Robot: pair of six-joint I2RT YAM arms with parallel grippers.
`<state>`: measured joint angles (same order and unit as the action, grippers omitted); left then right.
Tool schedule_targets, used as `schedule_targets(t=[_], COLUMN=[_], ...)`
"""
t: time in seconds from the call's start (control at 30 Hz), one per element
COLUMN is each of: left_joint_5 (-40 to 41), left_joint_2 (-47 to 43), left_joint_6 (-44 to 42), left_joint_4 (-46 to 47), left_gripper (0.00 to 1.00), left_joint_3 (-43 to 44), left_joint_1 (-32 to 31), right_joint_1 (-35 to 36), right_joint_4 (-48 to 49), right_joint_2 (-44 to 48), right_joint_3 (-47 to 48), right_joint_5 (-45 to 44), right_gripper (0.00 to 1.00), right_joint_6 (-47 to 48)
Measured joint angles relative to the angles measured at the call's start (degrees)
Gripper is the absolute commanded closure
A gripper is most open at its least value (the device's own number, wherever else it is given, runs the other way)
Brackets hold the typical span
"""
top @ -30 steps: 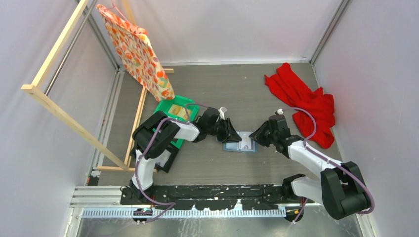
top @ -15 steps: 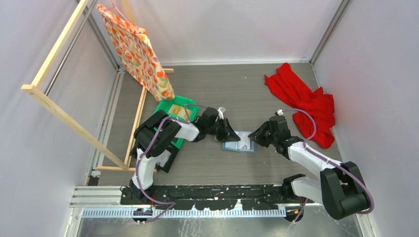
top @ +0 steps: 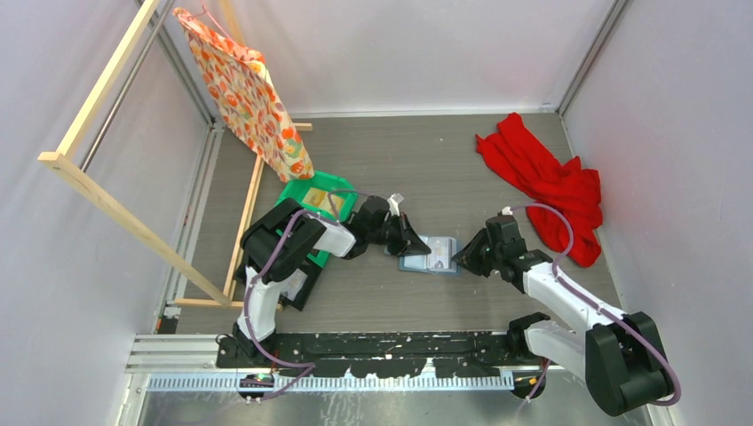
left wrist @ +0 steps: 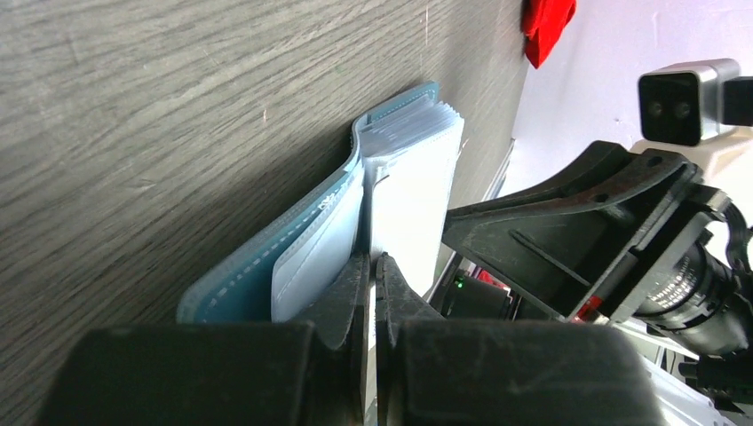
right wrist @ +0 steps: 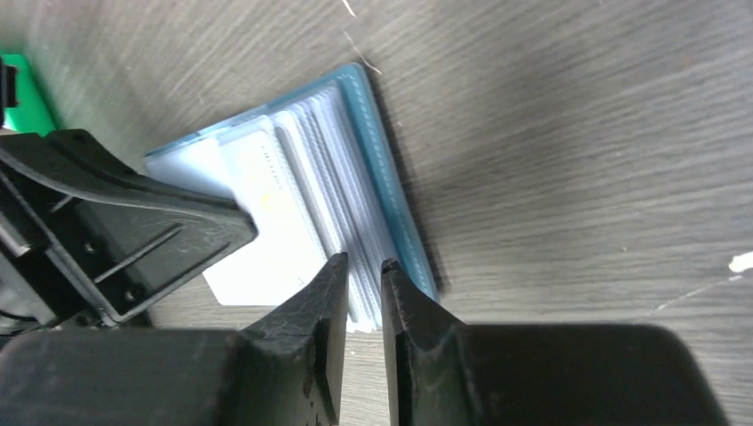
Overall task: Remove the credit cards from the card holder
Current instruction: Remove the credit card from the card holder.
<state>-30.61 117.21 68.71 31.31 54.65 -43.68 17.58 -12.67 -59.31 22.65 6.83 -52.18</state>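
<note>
The blue-teal card holder lies open on the table between both arms, its clear sleeves fanned out. My left gripper is at its middle, jaws shut on a pale credit card that runs straight into the slit between them. In the right wrist view that white card sticks out past the sleeves, under the left fingers. My right gripper is at the holder's right edge, jaws narrow, parted at the ends of the sleeve stack. No dark card shows.
A green bin sits behind the left arm. Red cloth is heaped at the back right. A wooden frame with a patterned bag stands along the left side.
My left gripper has closed from partly open onto the pale card. The right gripper has slid a little toward the near side while staying on the holder's edge.
</note>
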Motion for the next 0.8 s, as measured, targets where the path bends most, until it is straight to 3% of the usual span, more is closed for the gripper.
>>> schedule_targets(t=[0.2,0.37,0.53,0.8], left_joint_5=[-0.35,-0.79,-1.03,-1.51], left_joint_2=[0.0,0.0,0.0,0.0], left_joint_6=[0.31,0.02,-0.15,-0.42], left_joint_4=[3.3,3.82,3.8,3.67], left_gripper=[0.99,0.99,0.99,0.99], left_joint_3=[-1.9,-2.34,-2.36,-2.36], left_joint_1=[0.37,0.57,0.63,0.7], right_joint_1=[0.0,0.0,0.0,0.0], right_joint_4=[-2.1,-3.1,-3.3,-2.14], right_joint_2=[0.57,3.04,3.61,6.47], right_joint_3=[-0.46,-1.05,-1.05,-1.38], right_joint_5=[-0.02,0.13,0.15,0.33], right_gripper=[0.71,0.55,0.65,0.66], right_joint_6=[-0.04,-0.11,0.17,-0.68])
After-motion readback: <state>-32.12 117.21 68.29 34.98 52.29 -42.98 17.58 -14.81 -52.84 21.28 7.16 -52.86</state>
